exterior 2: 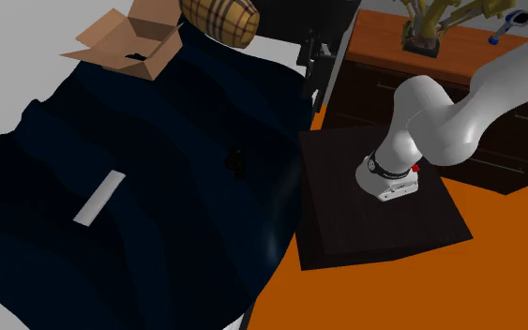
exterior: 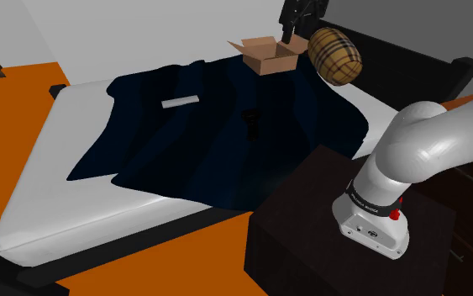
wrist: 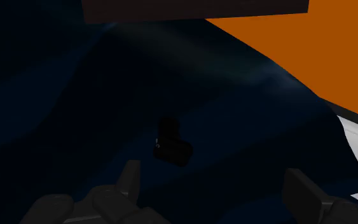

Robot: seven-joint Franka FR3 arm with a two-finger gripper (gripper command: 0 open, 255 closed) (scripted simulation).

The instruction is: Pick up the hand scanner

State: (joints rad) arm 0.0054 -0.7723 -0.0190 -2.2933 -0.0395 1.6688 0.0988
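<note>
My jaws hang released over the bed (exterior: 58,193), nothing grasped yet. The black hand scanner (exterior: 251,123) lies untouched on the dark blue blanket (exterior: 176,151), at six o'clock from the cardboard box (exterior: 268,57).

Bed (exterior: 33,193): white mattress on a dark frame, with a navy blanket (exterior: 167,143) draped over most of it. Plaid pillow (exterior: 335,55) at one end of the bed. Orange floor (exterior: 7,126) around the bed. Plain grey wall (exterior: 142,34) just behind it. Dark dresser (exterior 2: 496,141) with a brown top near the bed's pillow end. Lighting is dim.
</note>
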